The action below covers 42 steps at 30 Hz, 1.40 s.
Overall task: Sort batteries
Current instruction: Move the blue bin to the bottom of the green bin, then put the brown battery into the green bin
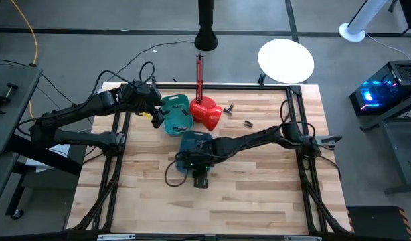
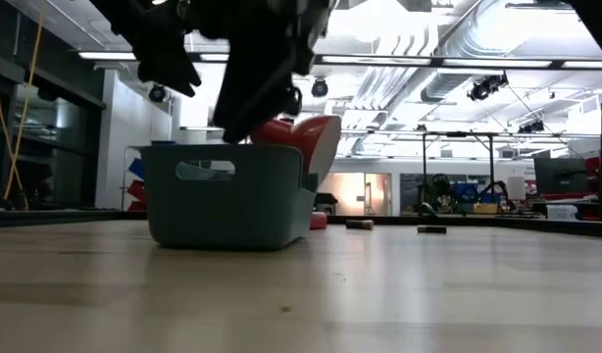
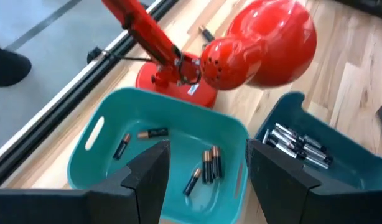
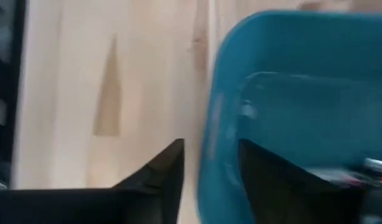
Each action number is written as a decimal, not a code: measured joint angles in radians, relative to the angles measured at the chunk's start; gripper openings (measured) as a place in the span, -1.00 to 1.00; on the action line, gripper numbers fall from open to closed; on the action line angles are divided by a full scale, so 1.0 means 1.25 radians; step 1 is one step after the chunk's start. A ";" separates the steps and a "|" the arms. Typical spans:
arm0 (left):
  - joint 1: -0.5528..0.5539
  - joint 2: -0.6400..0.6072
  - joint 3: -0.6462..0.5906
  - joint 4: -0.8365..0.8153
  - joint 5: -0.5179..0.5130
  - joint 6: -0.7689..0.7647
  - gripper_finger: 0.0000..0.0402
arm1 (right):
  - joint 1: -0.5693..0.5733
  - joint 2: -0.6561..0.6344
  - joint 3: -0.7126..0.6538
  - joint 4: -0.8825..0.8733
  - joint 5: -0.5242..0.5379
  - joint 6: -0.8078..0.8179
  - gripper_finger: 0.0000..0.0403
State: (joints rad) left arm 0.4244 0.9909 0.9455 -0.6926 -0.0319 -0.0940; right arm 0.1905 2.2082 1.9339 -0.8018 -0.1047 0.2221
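The wooden table (image 1: 259, 181) holds two teal plastic bins. The left gripper (image 3: 206, 168) hangs over the far teal bin (image 3: 110, 134), its fingers wide apart and holding nothing. Small dark batteries (image 3: 208, 167) lie inside that bin. The right gripper (image 4: 209, 165) sits at the near teal bin (image 4: 290, 93), open across its rim. Two loose batteries (image 1: 237, 115) lie at 3 o'clock from the red heart-shaped thing (image 1: 207, 112).

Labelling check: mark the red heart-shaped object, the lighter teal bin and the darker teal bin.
red heart-shaped object (image 3: 272, 43): left wrist view, on its rounded upper lobe.
lighter teal bin (image 3: 94, 134): left wrist view, wall beside handle slot.
darker teal bin (image 2: 227, 211): low view, facing side wall.
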 joint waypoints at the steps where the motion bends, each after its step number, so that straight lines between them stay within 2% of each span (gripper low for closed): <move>1: 0.000 0.000 0.000 -0.006 0.000 0.000 0.00 | -0.002 0.000 0.018 -0.026 0.020 -0.026 -0.22; 4: 0.000 0.000 0.000 -0.026 0.000 -0.003 0.00 | -0.015 -0.004 0.079 -0.139 0.040 -0.104 -0.09; 9: 0.000 0.000 0.000 -0.055 0.000 -0.006 0.00 | -0.039 -0.018 0.180 -0.409 0.087 -0.128 -0.05; 11: 0.000 0.000 0.000 -0.058 0.000 -0.007 0.00 | -0.050 -0.036 0.169 -0.486 0.126 -0.128 -0.04; 13: 0.000 -0.001 0.000 -0.059 0.000 -0.012 0.00 | -0.064 -0.084 0.111 -0.502 0.149 -0.122 -0.04; 16: 0.000 -0.007 0.000 -0.060 0.001 -0.014 0.00 | -0.108 -0.221 -0.069 -0.460 0.162 -0.095 -0.04; 21: -0.001 -0.025 0.000 -0.065 0.001 -0.022 0.00 | -0.231 -0.467 -0.455 -0.307 0.165 0.030 -0.04; 25: -0.001 -0.034 0.000 -0.046 -0.002 -0.044 0.00 | -0.340 -0.546 -0.644 -0.157 0.165 0.080 -0.04; 29: 0.000 -0.033 0.000 -0.031 -0.003 -0.085 0.00 | -0.438 -0.531 -0.726 -0.029 0.167 0.095 -0.04; 34: -0.001 -0.033 0.000 0.000 -0.004 -0.135 0.00 | -0.525 -0.472 -0.741 0.025 0.189 0.068 -0.04; 42: -0.001 -0.033 0.000 0.021 -0.009 -0.182 0.00 | -0.546 -0.442 -0.757 0.031 0.180 -0.066 -0.04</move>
State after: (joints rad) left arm 0.4236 0.9493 0.9459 -0.6662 -0.0430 -0.3219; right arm -0.4923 1.6554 0.9877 -0.7635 0.1206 0.1397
